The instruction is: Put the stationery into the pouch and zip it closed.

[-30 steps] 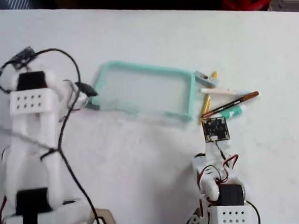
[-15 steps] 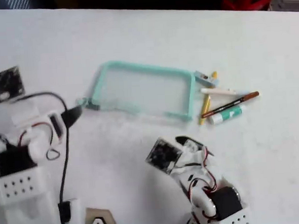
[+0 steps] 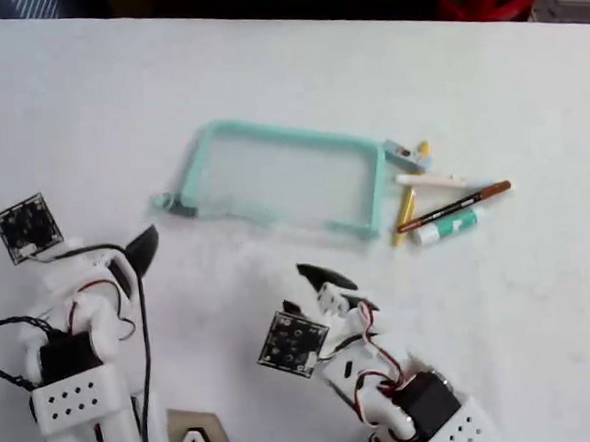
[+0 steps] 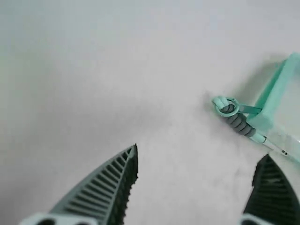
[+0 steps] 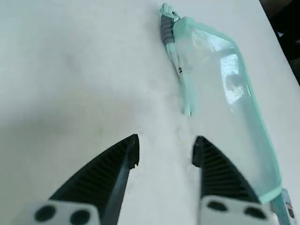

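The limp, slick mint-edged pouch (image 3: pixel 283 182) lies mid-table, with light, roll-prone pens (image 3: pixel 444 207) just beside it at 3 o'clock, probably best pinched mid-barrel, while the left gripper (image 4: pixel 201 154) and right gripper (image 5: pixel 166 139) both gape empty.

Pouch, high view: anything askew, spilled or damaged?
Nothing damaged or spilled. The pouch lies flat, slightly skewed. The stationery sits in a crossed heap outside it, at the end opposite the zip pull; none is visibly inside.
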`<control>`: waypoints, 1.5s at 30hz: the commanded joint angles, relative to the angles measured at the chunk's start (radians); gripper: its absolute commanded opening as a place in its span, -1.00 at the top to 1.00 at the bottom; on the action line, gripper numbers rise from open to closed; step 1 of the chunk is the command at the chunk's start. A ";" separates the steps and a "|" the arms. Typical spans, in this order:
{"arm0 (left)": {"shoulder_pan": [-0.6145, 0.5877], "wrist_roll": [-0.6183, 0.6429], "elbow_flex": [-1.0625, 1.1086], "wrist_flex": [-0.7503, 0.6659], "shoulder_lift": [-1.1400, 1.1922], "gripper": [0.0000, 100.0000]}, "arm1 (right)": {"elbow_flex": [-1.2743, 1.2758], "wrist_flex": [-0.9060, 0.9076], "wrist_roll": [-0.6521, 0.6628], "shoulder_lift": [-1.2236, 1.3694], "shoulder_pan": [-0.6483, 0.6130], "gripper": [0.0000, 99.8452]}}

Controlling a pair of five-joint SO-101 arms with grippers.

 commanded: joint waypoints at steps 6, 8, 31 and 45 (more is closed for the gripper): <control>0.062 0.012 0.026 -0.037 -0.018 0.26 | -0.193 -0.125 0.003 0.272 -0.021 0.53; 0.093 0.011 0.051 -0.072 -0.018 0.26 | -0.311 -0.143 0.003 0.466 -0.021 0.53; 0.047 -0.046 0.084 -0.104 -0.018 0.26 | -1.045 -0.521 0.110 1.811 0.048 0.53; 0.015 -0.043 0.095 -0.140 -0.018 0.26 | -1.137 -0.644 0.221 2.005 0.047 0.53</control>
